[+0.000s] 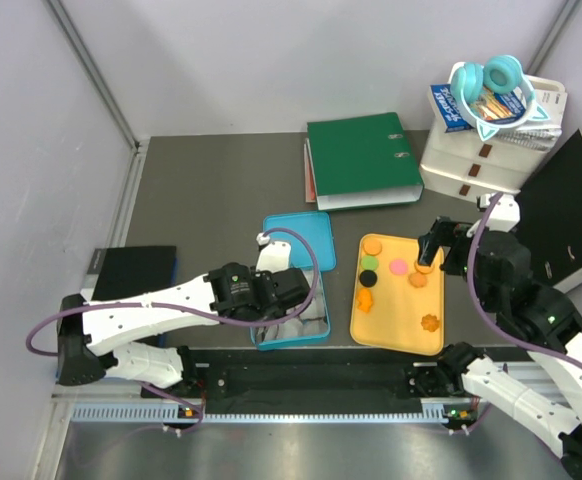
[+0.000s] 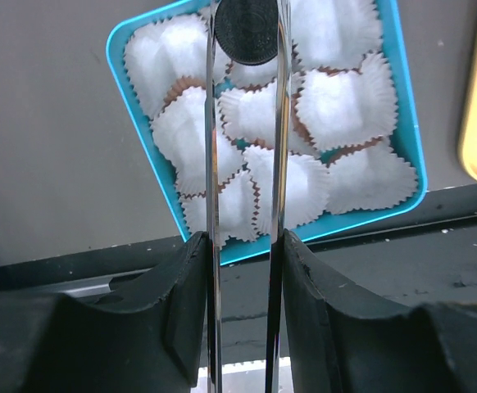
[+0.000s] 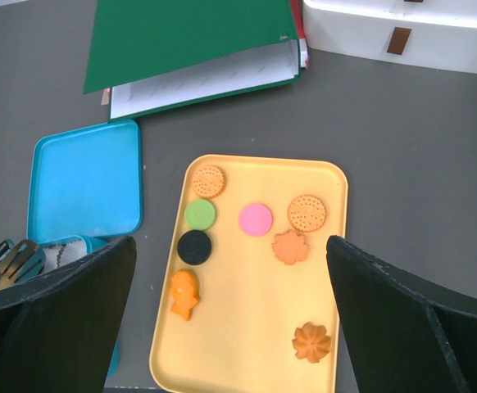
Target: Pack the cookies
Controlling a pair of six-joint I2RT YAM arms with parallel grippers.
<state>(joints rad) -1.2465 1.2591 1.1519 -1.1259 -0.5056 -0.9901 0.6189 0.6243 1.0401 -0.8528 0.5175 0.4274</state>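
Observation:
Several cookies lie on the yellow-orange tray [image 3: 255,327]: a green one [image 3: 200,214], a black one [image 3: 194,246], a pink one [image 3: 255,219], two dotted round orange ones [image 3: 306,213] and orange shaped ones [image 3: 311,341]. My right gripper [image 3: 230,246] is open and empty above the tray [image 1: 399,330]; it also shows in the top view [image 1: 429,250]. My left gripper [image 2: 243,246] is shut on metal tongs [image 2: 211,164]. The tongs pinch another black cookie [image 2: 251,31] above the teal box [image 2: 406,155], which is full of white paper liners [image 2: 337,106].
The teal lid [image 1: 299,240] lies behind the box [image 1: 293,338]. A green binder [image 1: 361,160] and white drawers [image 1: 476,160] with headphones stand at the back. A black folder [image 1: 571,210] stands at the right and a black pad [image 1: 131,270] lies at the left.

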